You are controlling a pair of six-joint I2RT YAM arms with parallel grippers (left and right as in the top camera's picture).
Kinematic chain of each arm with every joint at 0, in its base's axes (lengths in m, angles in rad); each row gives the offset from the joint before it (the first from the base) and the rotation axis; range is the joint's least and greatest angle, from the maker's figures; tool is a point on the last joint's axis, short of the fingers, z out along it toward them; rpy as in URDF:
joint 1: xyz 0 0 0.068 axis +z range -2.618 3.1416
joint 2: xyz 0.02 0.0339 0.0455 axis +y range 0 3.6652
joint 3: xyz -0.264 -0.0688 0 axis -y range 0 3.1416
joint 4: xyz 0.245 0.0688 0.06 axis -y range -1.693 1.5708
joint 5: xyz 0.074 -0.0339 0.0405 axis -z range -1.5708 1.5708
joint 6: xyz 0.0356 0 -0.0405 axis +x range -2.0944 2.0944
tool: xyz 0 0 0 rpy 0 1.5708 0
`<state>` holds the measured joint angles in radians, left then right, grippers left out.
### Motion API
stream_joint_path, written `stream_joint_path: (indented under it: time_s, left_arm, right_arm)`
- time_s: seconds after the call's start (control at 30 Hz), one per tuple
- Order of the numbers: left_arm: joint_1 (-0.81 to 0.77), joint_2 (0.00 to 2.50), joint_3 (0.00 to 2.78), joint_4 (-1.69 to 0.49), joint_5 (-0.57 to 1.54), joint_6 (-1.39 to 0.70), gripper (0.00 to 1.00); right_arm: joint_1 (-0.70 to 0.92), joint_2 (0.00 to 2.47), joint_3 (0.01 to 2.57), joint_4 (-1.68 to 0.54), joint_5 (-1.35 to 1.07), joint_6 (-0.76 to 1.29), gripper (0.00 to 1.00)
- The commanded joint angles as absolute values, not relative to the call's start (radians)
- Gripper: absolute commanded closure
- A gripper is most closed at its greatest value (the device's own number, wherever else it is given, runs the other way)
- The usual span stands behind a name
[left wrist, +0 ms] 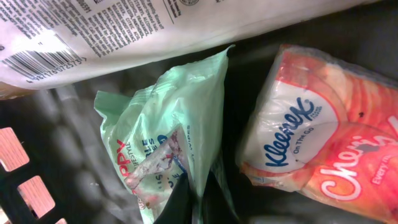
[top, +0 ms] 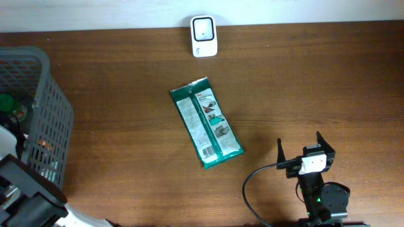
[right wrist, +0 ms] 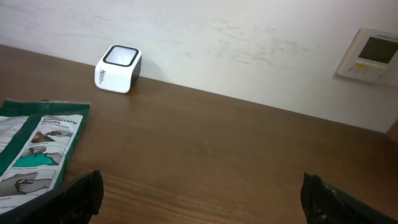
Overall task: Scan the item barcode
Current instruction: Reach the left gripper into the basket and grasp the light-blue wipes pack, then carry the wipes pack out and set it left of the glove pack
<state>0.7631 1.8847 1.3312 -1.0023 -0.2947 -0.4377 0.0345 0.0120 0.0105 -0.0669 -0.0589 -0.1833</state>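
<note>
From above, a grey basket [top: 39,107] stands at the left edge of the tabletop [top: 126,164]. The left arm goes down into the basket. A dark green packet [top: 206,122] lies flat in the middle of the tabletop, and the white scanner [top: 204,36] stands at the far edge. The right gripper [top: 299,142] is wide open and holds nothing, well apart from the dark green packet.

In the left wrist view, the left gripper [left wrist: 194,198] is inside the basket. It is closed, and it seems to pinch the wrapper of a pale green packet [left wrist: 177,118]. This packet lies between a white bag [left wrist: 124,28] with a printed barcode and a pack of tissues [left wrist: 311,143].

In the right wrist view, the scanner is far ahead on the left, near the wall.

I judge that the step in hand is the pick from the basket. The next move needs a lift clear of the basket. Then the barcode of the pale green packet must face the scanner, but I cannot see this barcode.
</note>
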Motion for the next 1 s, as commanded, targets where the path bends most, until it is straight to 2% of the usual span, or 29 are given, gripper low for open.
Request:
stream_joint_path:
  time_s: [0.0, 0.1, 0.2, 0.33, 0.37, 0.47, 0.53, 0.63, 0.77, 0.83, 0.97]
  left_arm:
    - [0.768, 1.909, 1.437, -1.056, -0.239, -0.431, 1.00]
    - [0.767, 1.906, 1.666, -1.178, -0.212, -0.424, 1.00]
    - [0.766, 1.903, 2.056, -1.338, -0.150, -0.387, 1.00]
    - [0.757, 1.890, 2.438, -1.441, 0.054, -0.370, 1.00]
    - [0.731, 1.874, 2.542, -1.463, 0.129, -0.334, 1.00]
    - [0.612, 1.809, 2.662, -1.506, 0.143, -0.334, 1.00]
    - [0.511, 1.769, 2.664, -1.531, 0.133, -0.309, 1.00]
    - [0.302, 1.763, 2.651, -1.689, 0.015, -0.296, 1.00]
    - [0.121, 1.761, 2.410, -1.685, -0.013, -0.248, 1.00]
    - [0.066, 1.761, 2.239, -1.647, -0.023, -0.249, 1.00]
    - [-0.046, 1.761, 1.893, -1.436, -0.023, -0.269, 1.00]
  right_arm:
    - [0.040, 0.006, 0.006, -0.072, -0.075, -0.183, 0.02]
    - [0.040, 0.006, 0.006, -0.072, -0.075, -0.183, 0.02]
    - [0.040, 0.006, 0.006, -0.072, -0.075, -0.183, 0.02]
    - [0.040, 0.006, 0.006, -0.072, -0.075, -0.183, 0.02]
    - [0.040, 0.006, 0.006, -0.072, -0.075, -0.183, 0.02]
    - [0.040, 0.006, 0.006, -0.072, -0.075, -0.183, 0.02]
    - [0.040, 0.006, 0.006, -0.072, -0.075, -0.183, 0.02]
    - [0.040, 0.006, 0.006, -0.072, -0.075, -0.183, 0.02]
    - [0.040, 0.006, 0.006, -0.072, -0.075, -0.183, 0.02]
    - [0.040, 0.006, 0.006, -0.072, -0.075, -0.183, 0.02]
    - [0.040, 0.006, 0.006, -0.072, -0.075, -0.183, 0.02]
